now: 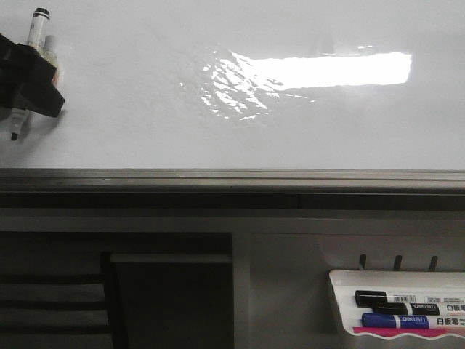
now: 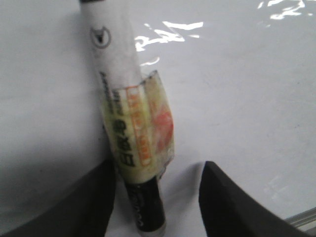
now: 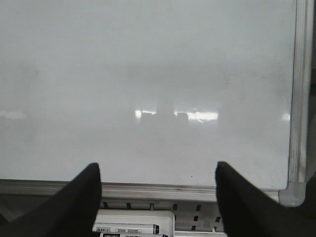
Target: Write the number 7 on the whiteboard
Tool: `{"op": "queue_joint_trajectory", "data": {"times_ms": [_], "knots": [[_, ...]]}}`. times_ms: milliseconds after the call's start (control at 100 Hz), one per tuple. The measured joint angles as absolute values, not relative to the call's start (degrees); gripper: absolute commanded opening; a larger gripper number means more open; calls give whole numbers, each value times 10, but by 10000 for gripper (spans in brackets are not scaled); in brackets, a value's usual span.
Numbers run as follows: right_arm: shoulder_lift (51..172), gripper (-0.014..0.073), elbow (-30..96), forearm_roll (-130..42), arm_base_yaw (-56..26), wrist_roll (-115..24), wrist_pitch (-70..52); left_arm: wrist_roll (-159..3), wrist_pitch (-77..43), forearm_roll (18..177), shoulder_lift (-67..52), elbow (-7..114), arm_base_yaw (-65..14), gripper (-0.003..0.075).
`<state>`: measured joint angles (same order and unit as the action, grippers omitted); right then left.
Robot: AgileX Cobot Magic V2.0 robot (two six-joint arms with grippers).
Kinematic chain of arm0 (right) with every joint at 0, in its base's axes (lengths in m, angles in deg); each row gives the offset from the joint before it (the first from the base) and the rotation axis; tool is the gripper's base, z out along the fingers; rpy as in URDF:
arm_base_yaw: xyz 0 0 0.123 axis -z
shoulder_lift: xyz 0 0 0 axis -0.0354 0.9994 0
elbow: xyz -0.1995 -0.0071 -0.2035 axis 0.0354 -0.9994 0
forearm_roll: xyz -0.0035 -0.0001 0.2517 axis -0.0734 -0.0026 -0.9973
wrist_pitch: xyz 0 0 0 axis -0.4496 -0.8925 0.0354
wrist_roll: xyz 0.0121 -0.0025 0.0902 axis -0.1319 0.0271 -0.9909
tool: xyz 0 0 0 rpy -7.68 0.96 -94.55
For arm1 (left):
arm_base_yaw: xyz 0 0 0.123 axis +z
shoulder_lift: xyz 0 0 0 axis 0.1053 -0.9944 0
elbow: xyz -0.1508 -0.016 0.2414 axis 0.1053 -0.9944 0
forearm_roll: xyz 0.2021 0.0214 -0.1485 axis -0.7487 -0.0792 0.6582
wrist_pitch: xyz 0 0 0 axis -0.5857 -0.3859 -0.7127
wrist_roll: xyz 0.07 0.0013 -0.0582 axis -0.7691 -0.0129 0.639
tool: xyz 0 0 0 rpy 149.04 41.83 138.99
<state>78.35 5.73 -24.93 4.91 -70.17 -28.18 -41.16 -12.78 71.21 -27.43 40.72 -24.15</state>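
In the front view we see the whiteboard filling the upper part of the scene, glossy white, with a bright light reflection toward two o'clock and a grey metal edge rail running along its near side. We find no drawn mark on the board in any view, so we cannot place the number 7.

At nine o'clock of the front view, the left gripper sits at the board's far left edge, holding a marker with a white barrel. The marker's black cap end points toward twelve o'clock and its dark tip toward six o'clock, right at the board surface; we cannot tell whether it touches. In the left wrist view the marker carries a yellowish label with orange print and rests against one dark finger, while the other finger stands apart from it. So we cannot tell how firmly the jaws clamp it.

The right gripper shows only in its own wrist view, its two dark fingers spread wide and holding nothing, facing the bare board and its rounded corner.

At five o'clock of the front view a small white marker tray holds two black markers and a blue marker.
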Motion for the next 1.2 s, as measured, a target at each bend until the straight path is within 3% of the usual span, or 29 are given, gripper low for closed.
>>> {"op": "queue_joint_trajectory", "data": {"times_ms": [680, 1020, 1200], "knots": [[784, 428, 58, -250, 49, -702, -284, -412, -149, 701, -278, 408, -242, -1], [863, 428, 135, -266, 49, -688, -414, -500, -432, 692, -265, 527, -273, -20], [943, 426, 179, -396, 48, -532, -482, -662, -557, 783, -265, 583, -318, -20]]}}
